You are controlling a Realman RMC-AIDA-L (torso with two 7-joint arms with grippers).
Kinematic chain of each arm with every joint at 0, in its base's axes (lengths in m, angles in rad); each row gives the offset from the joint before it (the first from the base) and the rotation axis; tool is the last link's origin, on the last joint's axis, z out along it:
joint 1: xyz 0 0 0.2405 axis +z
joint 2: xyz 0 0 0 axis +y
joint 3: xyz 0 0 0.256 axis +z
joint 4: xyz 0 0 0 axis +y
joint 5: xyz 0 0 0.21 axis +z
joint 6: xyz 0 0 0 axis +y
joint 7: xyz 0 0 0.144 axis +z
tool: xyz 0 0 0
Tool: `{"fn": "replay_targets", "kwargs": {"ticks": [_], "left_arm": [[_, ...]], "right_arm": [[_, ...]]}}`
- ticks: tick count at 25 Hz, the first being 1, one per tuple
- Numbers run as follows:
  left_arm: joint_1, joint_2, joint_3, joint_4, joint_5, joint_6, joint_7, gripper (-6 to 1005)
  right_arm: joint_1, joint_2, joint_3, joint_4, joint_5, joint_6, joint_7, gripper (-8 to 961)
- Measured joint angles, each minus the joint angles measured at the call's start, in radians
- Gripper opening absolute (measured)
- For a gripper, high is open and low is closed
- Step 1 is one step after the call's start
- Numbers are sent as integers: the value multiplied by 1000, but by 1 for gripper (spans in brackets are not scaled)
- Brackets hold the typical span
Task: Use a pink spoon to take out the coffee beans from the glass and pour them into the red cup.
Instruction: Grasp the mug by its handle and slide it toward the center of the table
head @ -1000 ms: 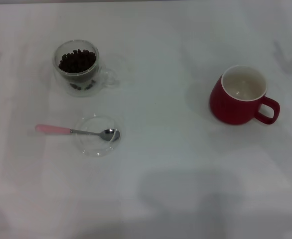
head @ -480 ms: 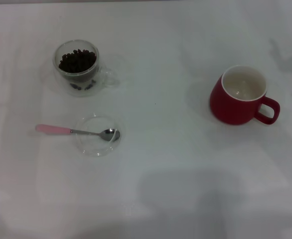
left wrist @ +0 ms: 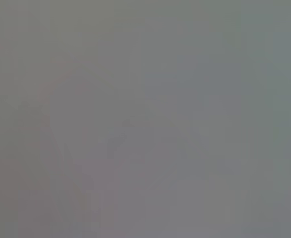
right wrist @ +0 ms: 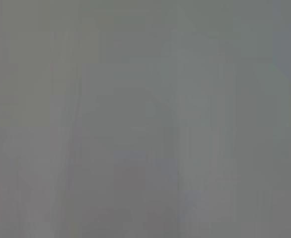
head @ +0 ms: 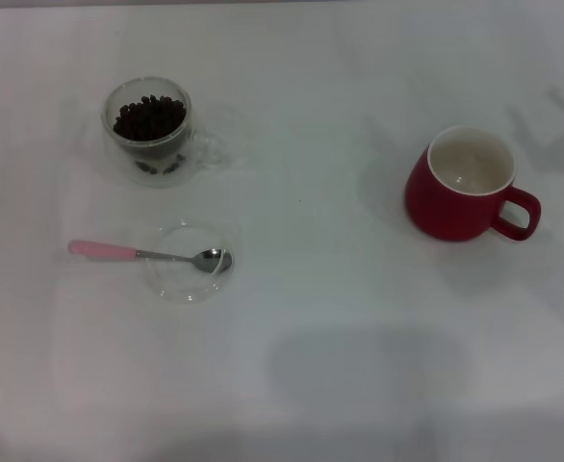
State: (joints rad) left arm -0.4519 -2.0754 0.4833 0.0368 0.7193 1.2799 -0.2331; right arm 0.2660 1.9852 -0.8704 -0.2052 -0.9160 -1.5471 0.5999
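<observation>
The pink spoon (head: 147, 254) rests at nine o'clock, bowl in a glass dish (head: 189, 262), handle free for grasping. Neither gripper shows, so I cannot tell their fingers' state.

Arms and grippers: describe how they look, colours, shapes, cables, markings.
Nothing of them can be described here. The head view shows only the white table with the glass, pink spoon and red cup; no arm or gripper is clearly in it. Both wrist views show only featureless grey, with no gripper, cable or marking discernible.
</observation>
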Motion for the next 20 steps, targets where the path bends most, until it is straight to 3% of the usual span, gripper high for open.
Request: {"fn": "replay_targets", "kwargs": {"ticks": [6,10,13,20], "left_arm": [[21,1,0,59,-5,0,-6,877],[27,2,1,73,-5,-1,-8,876],[29,3,2,75,-5,2,-7,876],[45,3,0,75,-5,8,-13,876]], "right_arm": [[-115,-6,-49,-43,-63,-56,86,724],[-160,13,-50,-36,-156,-58,98,725],[-181,25,-51,-18,-192,-41,83,726],[-198,27,-44,67,-198,-34,-22,729]]}}
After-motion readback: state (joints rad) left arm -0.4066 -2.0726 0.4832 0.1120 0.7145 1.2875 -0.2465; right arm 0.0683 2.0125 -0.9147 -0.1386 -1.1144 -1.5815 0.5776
